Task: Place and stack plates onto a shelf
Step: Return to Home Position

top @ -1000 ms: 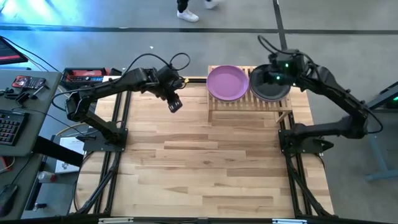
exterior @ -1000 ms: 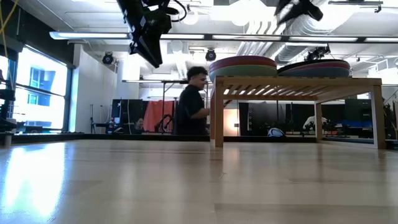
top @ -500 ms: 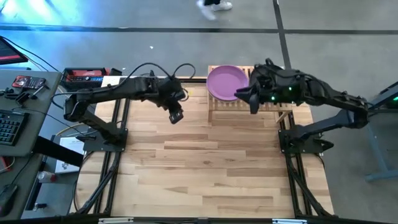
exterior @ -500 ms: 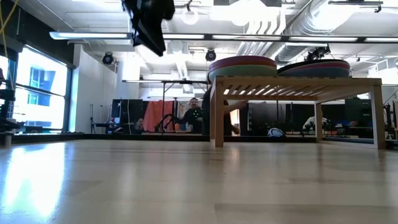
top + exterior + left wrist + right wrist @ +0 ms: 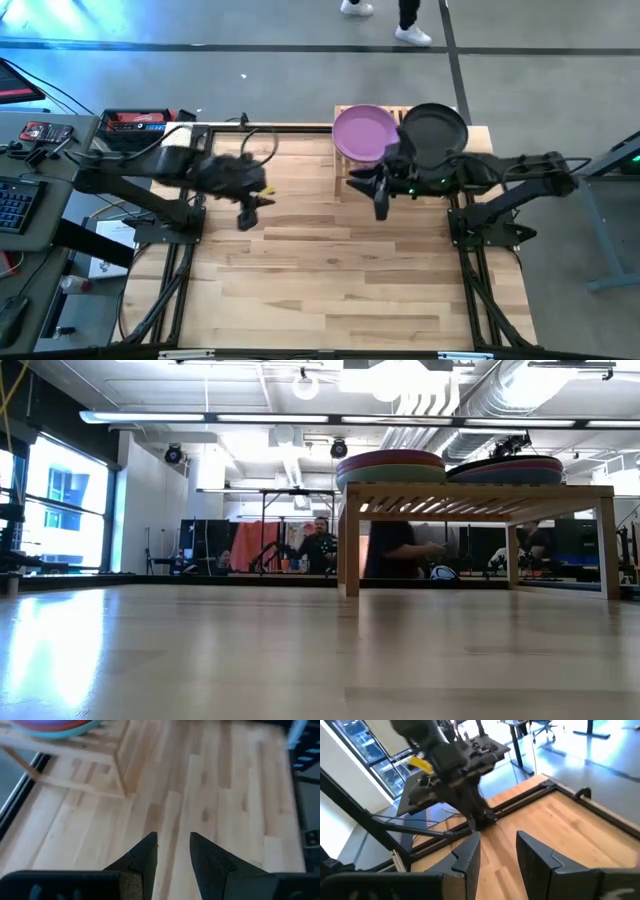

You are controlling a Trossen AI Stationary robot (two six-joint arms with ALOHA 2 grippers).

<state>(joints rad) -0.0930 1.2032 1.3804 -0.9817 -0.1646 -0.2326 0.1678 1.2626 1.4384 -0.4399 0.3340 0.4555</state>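
Note:
Two stacks of plates rest on the bamboo shelf [image 5: 399, 118] at the table's far right. The left stack has a purple plate [image 5: 365, 132] on top, the right stack a black plate [image 5: 435, 130]. The low view shows both stacks [image 5: 390, 464] [image 5: 515, 468] lying flat on the shelf's top [image 5: 480, 491]. My left gripper [image 5: 247, 217] hangs open over bare table, left of the shelf. My right gripper [image 5: 380, 207] is open just in front of the shelf's near edge. Neither gripper shows in the low view.
The left wrist view looks past the open fingers [image 5: 172, 851] at bare tabletop and the shelf's corner leg [image 5: 120, 780], with stacked plate rims [image 5: 50, 726] above it. The right wrist view shows the left arm [image 5: 455, 765] across the table. People stand in the room behind [image 5: 320, 545].
My right gripper has drawn back from above the black plate, toward the table's near edge and left, leaving the black plate uncovered on the shelf. My left gripper has moved toward the near edge and left, away from the shelf, out of the low view.

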